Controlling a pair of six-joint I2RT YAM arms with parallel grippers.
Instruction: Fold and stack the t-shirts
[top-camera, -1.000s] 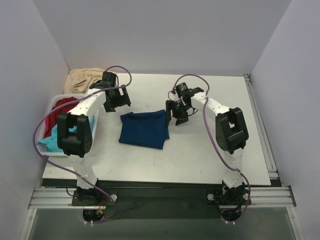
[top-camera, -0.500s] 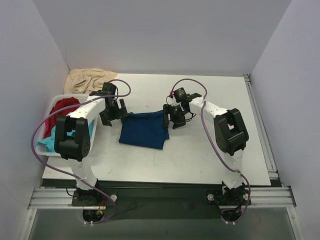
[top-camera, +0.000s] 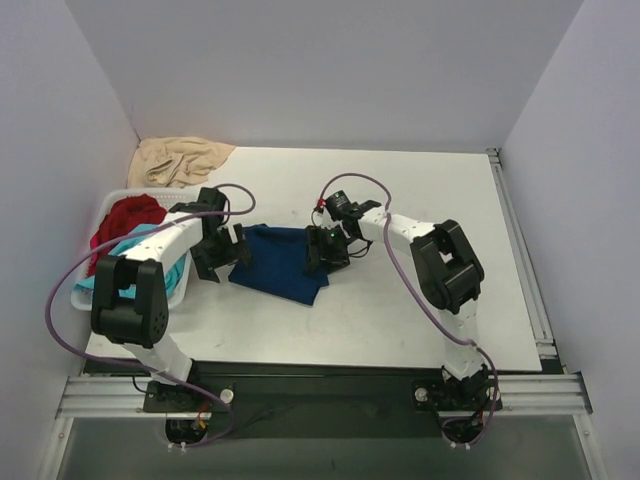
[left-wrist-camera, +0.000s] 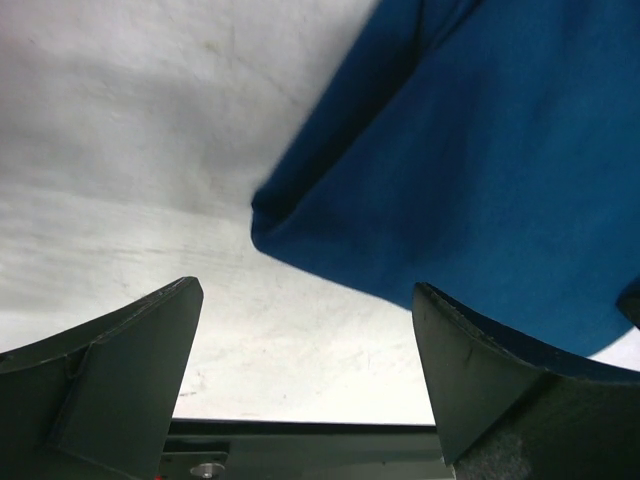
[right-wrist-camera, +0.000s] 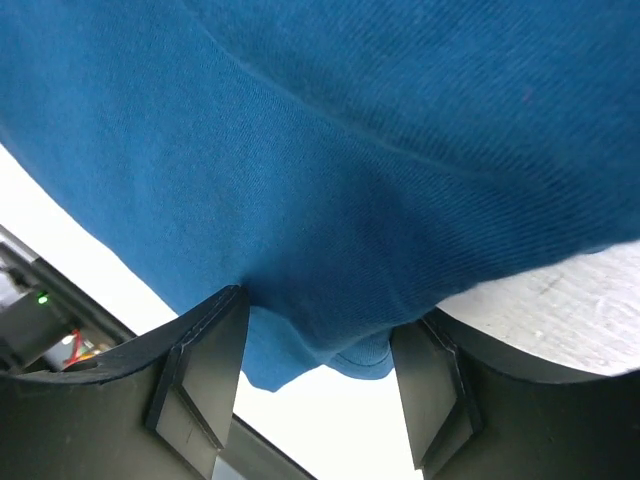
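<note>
A folded navy blue t-shirt (top-camera: 275, 262) lies on the white table (top-camera: 430, 200), its print not showing. My left gripper (top-camera: 222, 255) is low at the shirt's left edge. In the left wrist view it (left-wrist-camera: 307, 290) is open, with bare table between the fingers and a shirt corner (left-wrist-camera: 480, 150) just ahead. My right gripper (top-camera: 322, 250) is at the shirt's right edge. In the right wrist view it (right-wrist-camera: 318, 315) is open, with a bunched fold of the shirt (right-wrist-camera: 330, 150) lying between its fingers. A red shirt (top-camera: 128, 215) and a turquoise one (top-camera: 125, 248) sit in the basket.
A white laundry basket (top-camera: 105, 205) stands at the table's left edge, partly under the left arm. A beige cloth (top-camera: 180, 160) is heaped at the back left corner. Grey walls close in on three sides.
Both grippers have come down and toward the near side, onto the two side edges of the navy shirt. The shirt's right edge has shifted slightly left and bunched.
</note>
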